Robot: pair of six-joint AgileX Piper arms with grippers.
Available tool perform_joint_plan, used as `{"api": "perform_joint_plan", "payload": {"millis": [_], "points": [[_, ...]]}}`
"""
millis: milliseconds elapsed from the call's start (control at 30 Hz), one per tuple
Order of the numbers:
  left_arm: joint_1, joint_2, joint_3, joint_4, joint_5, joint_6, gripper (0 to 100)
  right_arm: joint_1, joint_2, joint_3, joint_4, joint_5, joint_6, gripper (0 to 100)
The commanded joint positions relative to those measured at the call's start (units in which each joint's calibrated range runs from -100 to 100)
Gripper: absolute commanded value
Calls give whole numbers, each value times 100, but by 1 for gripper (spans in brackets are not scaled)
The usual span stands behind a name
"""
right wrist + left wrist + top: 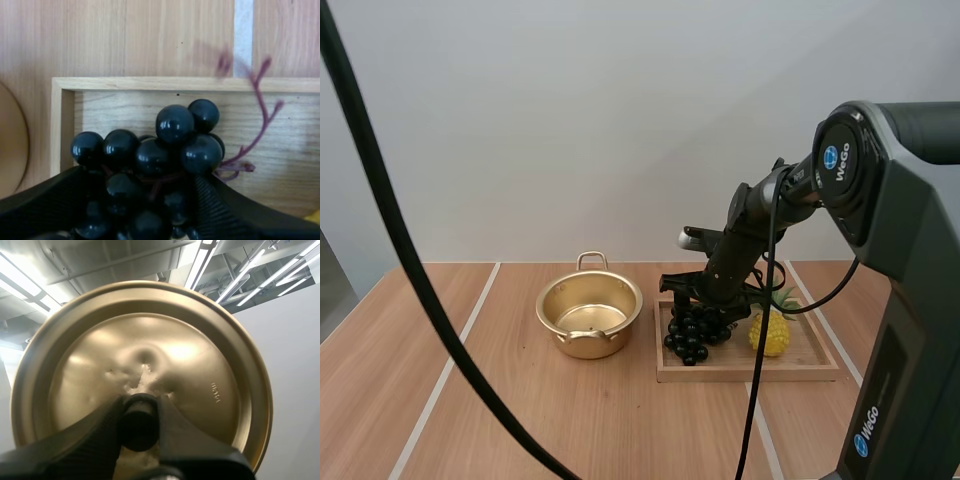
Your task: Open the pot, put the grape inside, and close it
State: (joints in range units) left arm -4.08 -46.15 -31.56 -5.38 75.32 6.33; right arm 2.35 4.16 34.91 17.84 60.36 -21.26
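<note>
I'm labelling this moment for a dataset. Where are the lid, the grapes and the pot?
lid (200,360): left wrist view, on its gold face.
grapes (174,124): right wrist view, on a top berry.
pot (590,292): high view, on its inner back wall.

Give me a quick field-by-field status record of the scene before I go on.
pot: open, empty, on the table beside the wooden tray
lid: off the pot, held by its knob
left end effector: shut on the knob
bunch of grapes: over the tray, not yet in the pot
right end effector: fingers closed on both sides of the bunch
other: yellow toy pineapple in the tray
</note>
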Motion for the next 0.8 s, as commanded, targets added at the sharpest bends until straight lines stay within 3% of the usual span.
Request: {"api": "perform_joint_plan", "payload": {"millis": [0, 767], "points": [[-13, 43, -35, 3, -40, 10, 0, 10, 190, 90, -77, -200, -154, 100], [-13, 42, -35, -7, -40, 10, 0, 88, 246, 90, -570, -857, -262, 100]]}}
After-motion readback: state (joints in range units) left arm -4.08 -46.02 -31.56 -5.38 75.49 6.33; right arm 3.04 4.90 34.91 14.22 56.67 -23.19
